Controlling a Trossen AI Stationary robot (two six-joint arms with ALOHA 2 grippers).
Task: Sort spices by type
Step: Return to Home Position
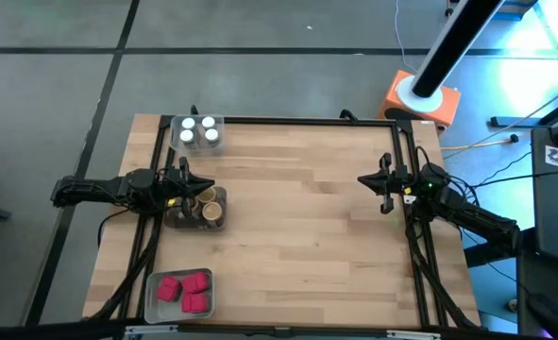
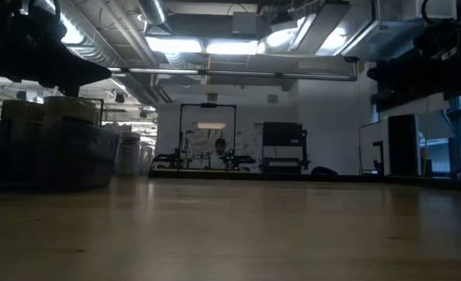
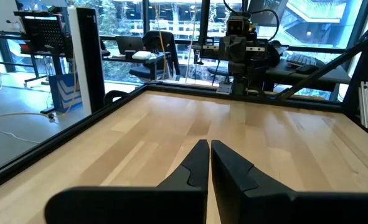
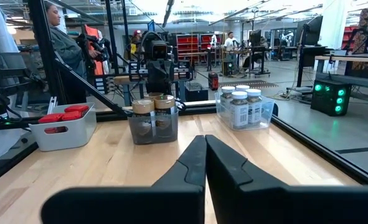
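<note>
Both pairs of jaws are pressed together and hold nothing. The left gripper (image 3: pixel 207 144) hangs over the middle of the table's (image 1: pixel 297 217) left edge. The right gripper (image 4: pixel 205 139) hangs over the middle of the right edge. They point at each other across the bare wood, well apart.

Three bins line the left edge. A clear bin (image 4: pixel 263 115) sits at the far left corner, a dark bin (image 1: pixel 179 222) is midway along the edge, and a grey bin (image 4: pixel 53 134) is at the near left corner.

The clear bin holds four white-lidded jars (image 4: pixel 238 106) packed two by two, touching. They stand upright with lids up and long axis vertical.

In the dark bin, two tan-lidded jars (image 4: pixel 164 112) show plainly, upright and side by side. The left gripper overhangs part of this bin, so a full count cannot be made.

The grey bin holds three red boxes (image 1: pixel 195 302), close together with their flat red faces turned up. Which way their long axis runs cannot be told.
</note>
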